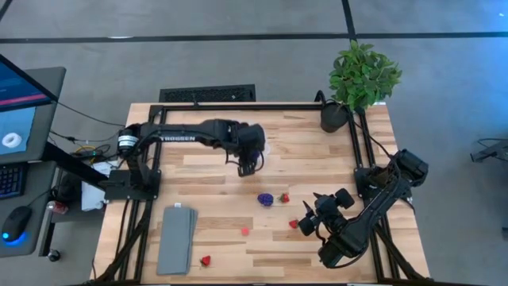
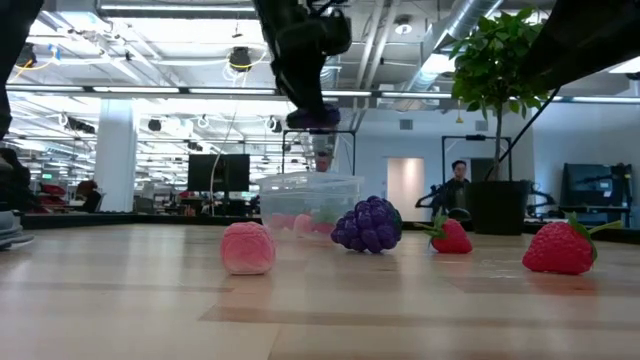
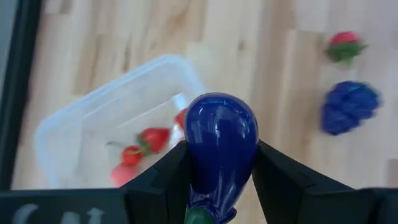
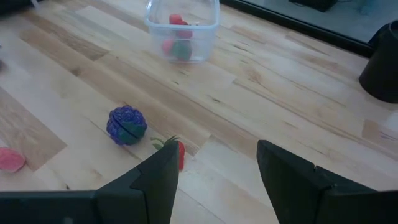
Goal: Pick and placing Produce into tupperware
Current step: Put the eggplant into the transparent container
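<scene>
- At table's 12 o'clock, left gripper [image 1: 248, 164] is pinching the eggplant [image 3: 221, 140] & hovering over the tupperware [image 3: 112, 124]; some produce already sitting inside.
- Eggplant is looking glossy, hard, light; likely slippery, so gripping across its fat middle seems best.
- Toward centre, grape cluster [image 1: 266, 199] & a strawberry [image 1: 284, 197] are lying loose; bumpy grapes should hold easier.
- At 4 o'clock, right gripper [image 1: 310, 213] is waiting, fingers spread, carrying nothing.

bright, even overhead light; left wrist view perhaps slightly blurred.
</scene>
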### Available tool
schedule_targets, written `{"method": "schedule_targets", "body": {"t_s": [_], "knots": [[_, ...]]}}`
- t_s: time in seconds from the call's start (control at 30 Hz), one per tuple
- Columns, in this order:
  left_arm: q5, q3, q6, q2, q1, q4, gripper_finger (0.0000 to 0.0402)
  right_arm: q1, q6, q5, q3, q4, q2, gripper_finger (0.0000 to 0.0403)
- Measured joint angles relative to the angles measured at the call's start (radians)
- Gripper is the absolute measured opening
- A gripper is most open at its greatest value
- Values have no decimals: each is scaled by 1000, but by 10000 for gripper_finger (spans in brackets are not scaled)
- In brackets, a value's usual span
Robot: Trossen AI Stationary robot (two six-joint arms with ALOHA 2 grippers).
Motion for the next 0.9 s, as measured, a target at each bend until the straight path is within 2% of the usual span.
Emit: {"method": "schedule_targets", "body": {"t_s": [0.53, 0.9], "knots": [[15, -5, 157, 1, 253, 12, 139, 0, 0, 0, 0, 5, 0, 240], [97, -7, 181, 27, 307, 79, 139, -16, 0, 0, 0, 6, 0, 240]]}}
